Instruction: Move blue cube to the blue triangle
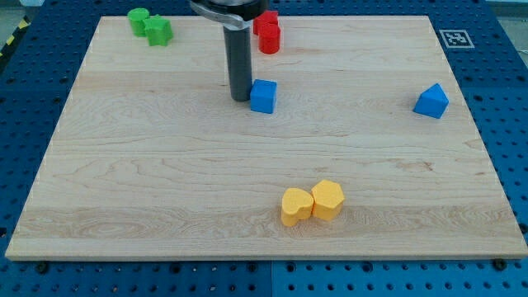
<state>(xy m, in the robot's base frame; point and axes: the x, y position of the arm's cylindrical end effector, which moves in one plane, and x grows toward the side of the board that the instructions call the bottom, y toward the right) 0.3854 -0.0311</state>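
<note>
Rod's upper end (227, 7) (above the red blocks (267, 31)) cut off at top.

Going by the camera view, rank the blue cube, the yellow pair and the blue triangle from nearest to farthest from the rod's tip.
From my tip:
1. blue cube, right beside it, on the view's right.
2. yellow pair, toward the view's bottom.
3. blue triangle, far at the view's right.

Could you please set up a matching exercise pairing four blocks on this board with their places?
Things:
1. blue cube
2. blue triangle
3. yellow blocks
4. green blocks

Places:
A. near the view's right edge
B. top-left corner of the view
C. just right of my tip
D. low on the board, near the middle

Pairs: 1-C, 2-A, 3-D, 4-B
</note>
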